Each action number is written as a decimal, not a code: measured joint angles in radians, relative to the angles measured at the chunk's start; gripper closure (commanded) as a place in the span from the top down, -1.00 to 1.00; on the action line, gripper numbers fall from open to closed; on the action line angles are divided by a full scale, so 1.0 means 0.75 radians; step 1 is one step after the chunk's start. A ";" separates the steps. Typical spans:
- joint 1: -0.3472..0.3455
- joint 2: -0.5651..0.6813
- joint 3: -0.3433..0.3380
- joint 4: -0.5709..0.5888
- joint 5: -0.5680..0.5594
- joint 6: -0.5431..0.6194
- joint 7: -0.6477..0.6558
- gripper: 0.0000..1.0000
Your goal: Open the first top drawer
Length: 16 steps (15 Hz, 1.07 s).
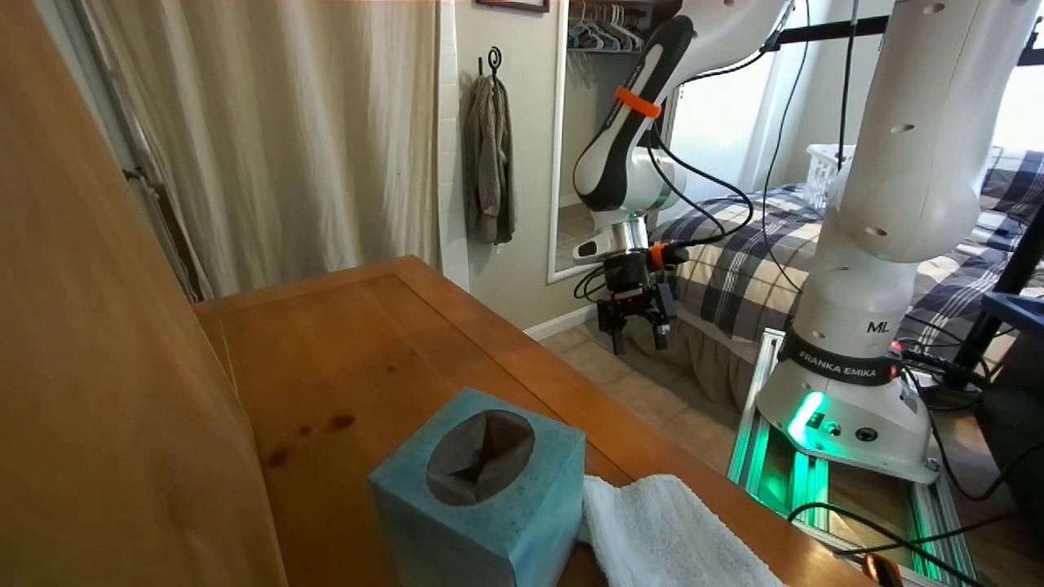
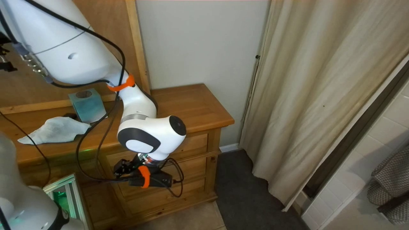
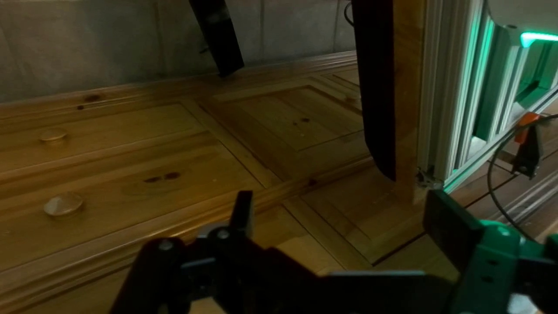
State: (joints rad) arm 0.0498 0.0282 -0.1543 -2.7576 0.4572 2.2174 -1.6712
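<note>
Bedroom with tiled floor (image 1: pixel 652 391): a pale curtain (image 2: pixel 306 95) is hung beside a grey wall (image 2: pixel 201 48), and a plaid-covered bed (image 1: pixel 722 277) is seen beyond the white arm (image 1: pixel 905 147). A wooden dresser (image 1: pixel 326 383) is shown in both exterior views; on its top a blue tissue box (image 1: pixel 489 530) is set, with a crumpled white cloth (image 1: pixel 677 534) just beside it. Top drawer (image 2: pixel 195 144) located in the dresser's front, directly under the overhanging edge; only part is exposed in an exterior view, the rest being covered by the arm, and that part is seen closed, flush with its surround. In the wrist view (floor shown uppermost) one round knob (image 3: pixel 63 204) and a second knob (image 3: pixel 53 135) are made out on lower drawers (image 3: pixel 130 200). The black gripper (image 3: pixel 340 200) is held in front of the dresser, pointed downward in an exterior view, its two fingers (image 3: pixel 451 229) spread well apart. The dresser is not touched. An orange band (image 1: pixel 638 103) is wrapped around the arm's forward link, and green light (image 1: pixel 806 414) is cast from the robot's base (image 1: pixel 848 408) onto the metal frame (image 3: pixel 436 87) below it.
</note>
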 measured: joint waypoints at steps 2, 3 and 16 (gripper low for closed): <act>-0.001 0.000 0.000 0.000 0.000 0.000 -0.005 1.00; -0.009 0.000 0.008 0.000 0.000 0.000 -0.005 1.00; -0.165 0.082 0.075 0.000 0.701 0.145 -0.896 1.00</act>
State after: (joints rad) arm -0.0739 0.0898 -0.0982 -2.7577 0.9831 2.3259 -2.3431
